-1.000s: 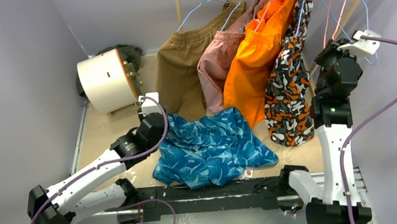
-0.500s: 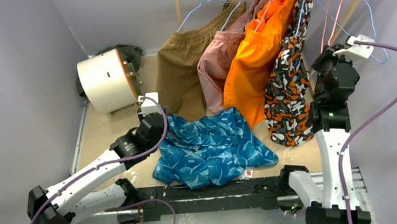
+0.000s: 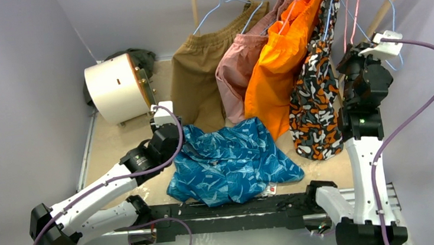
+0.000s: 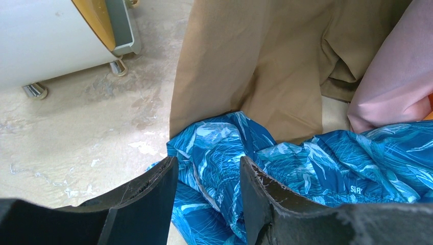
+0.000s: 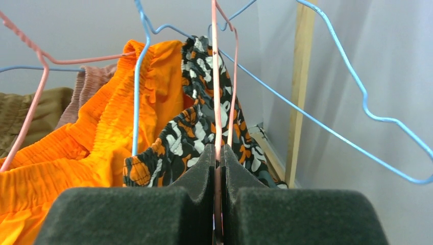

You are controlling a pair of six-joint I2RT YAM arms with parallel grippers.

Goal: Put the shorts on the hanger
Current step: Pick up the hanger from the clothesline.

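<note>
The right pincer (image 5: 218,153) is raised at the right of the hanging row with its 2 foam-padded fingers pressed together on the thin pink-red wire clothes hanger (image 5: 215,76); the wire runs upright through the slit between the pads. A light blue wire hanger (image 5: 357,87) hangs just to its right, in front of a pale wooden post (image 5: 298,92).

The left pincer (image 4: 207,178) sits low at the left edge of the shiny blue-and-teal patterned shorts (image 3: 230,163), its 2 dark fingers about half apart with a fold of the blue fabric showing in the gap. Whether they press on that fold I cannot tell.

The shorts lie crumpled on the beige desk (image 3: 110,143), between the 2 arms and well apart from the hanger. Behind them hang brown shorts (image 3: 196,77), dusty pink shorts (image 3: 237,79), plain orange shorts (image 3: 281,69) and a black, white and orange patterned pair (image 3: 316,102). A white drum (image 3: 114,89) lies on its side at the back left.
</note>
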